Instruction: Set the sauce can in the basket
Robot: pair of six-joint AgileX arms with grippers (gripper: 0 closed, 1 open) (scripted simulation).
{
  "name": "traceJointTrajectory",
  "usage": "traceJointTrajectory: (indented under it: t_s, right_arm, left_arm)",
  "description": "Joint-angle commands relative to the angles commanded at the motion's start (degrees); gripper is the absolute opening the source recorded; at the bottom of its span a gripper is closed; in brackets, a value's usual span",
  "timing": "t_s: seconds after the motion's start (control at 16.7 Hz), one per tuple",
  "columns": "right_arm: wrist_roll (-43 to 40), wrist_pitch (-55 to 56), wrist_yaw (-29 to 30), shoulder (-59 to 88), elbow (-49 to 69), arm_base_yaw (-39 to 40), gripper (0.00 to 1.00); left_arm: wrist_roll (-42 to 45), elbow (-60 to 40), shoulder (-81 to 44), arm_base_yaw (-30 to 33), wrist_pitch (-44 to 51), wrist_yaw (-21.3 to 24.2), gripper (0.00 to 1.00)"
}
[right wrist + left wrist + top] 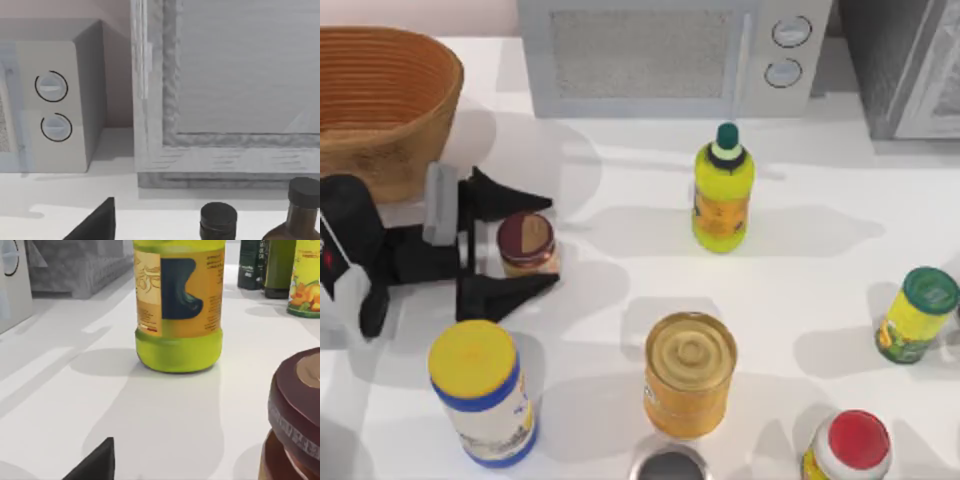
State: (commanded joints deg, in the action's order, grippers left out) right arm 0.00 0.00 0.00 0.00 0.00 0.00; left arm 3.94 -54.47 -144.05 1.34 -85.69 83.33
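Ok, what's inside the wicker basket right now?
The basket shows just its own ribbed inner wall; no container is visible in it. Its left part runs past the picture's edge. The sauce can stands on the table between the left hand's open fingers.

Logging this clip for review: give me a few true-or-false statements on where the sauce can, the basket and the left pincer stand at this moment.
1. The sauce can stands between the open fingers of the left pincer. True.
2. The sauce can already sits in the basket. False: it stands on the table, in front of the basket.
3. The basket is at the table's far left. True.
4. The sauce can lies on its side. False: it stands upright, lid up.
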Motion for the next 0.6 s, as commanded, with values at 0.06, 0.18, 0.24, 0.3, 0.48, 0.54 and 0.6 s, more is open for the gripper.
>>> traceJointTrajectory:
  t_s: [0.06, 0.18, 0.24, 0.3, 0.48, 0.54, 0.6]
  right_arm:
    - [0.0, 0.0, 0.0, 0.0, 0.0, 0.0, 1.0]
    - [0.0, 0.0, 0.0, 0.0, 0.0, 0.0, 1.0]
    - [0.0, 0.0, 0.0, 0.0, 0.0, 0.0, 1.0]
    - [0.0, 0.0, 0.0, 0.0, 0.0, 0.0, 1.0]
    - [0.0, 0.0, 0.0, 0.0, 0.0, 0.0, 1.0]
    - [0.0, 0.0, 0.0, 0.0, 0.0, 0.0, 1.0]
    - [0.0, 0.0, 0.0, 0.0, 0.0, 0.0, 1.0]
  left_arm:
    - [0.1, 0.0, 0.1, -0.1, 0.2, 0.1, 1.0]
    - [0.1, 0.0, 0.2, -0.2, 0.3, 0.1, 1.0]
    - [0.1, 0.0, 0.2, -0.2, 0.3, 0.1, 1.0]
    - [0.1, 0.0, 0.2, -0.2, 0.3, 0.1, 1.0]
    - [0.1, 0.0, 0.2, -0.2, 0.3, 0.1, 0.85]
    - [0.1, 0.0, 0.2, -0.2, 0.3, 0.1, 0.77]
    - [0.1, 0.0, 0.2, -0.2, 0.3, 0.1, 0.7]
